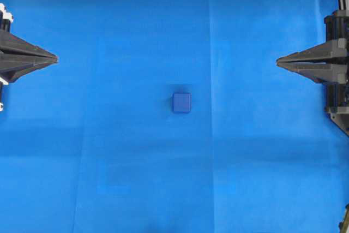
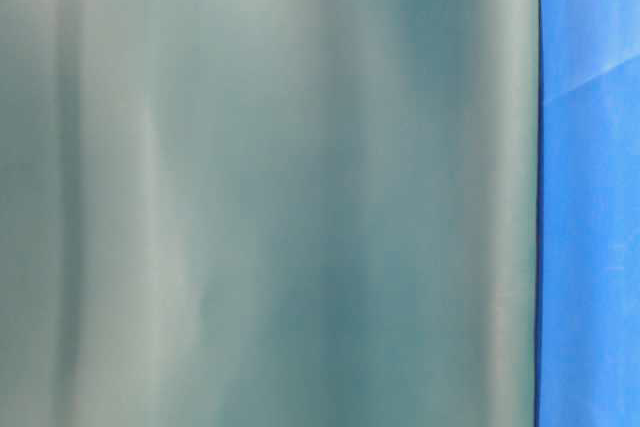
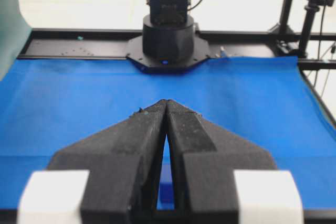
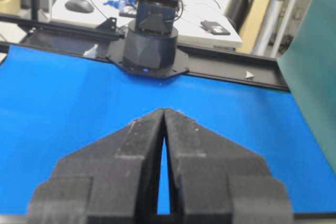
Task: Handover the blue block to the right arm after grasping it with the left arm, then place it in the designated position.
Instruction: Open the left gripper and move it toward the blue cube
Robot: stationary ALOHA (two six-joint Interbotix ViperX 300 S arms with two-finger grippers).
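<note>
Both our hands, left hand (image 1: 54, 58) and right hand (image 1: 278, 61), are pinched closed and empty. We could knock the blue block (image 1: 181, 102) away if our left hand stays closed.

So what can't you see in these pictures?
- Table-level view: a blurry grey-green sheet fills nearly everything; the block and both grippers are hidden, only a strip of cloth shows.
- Left wrist view: the shut left gripper blocks the block.
- Right wrist view: the shut right gripper does too.
- Overhead view: block is clear, but both arms are cut off at the edges.
</note>
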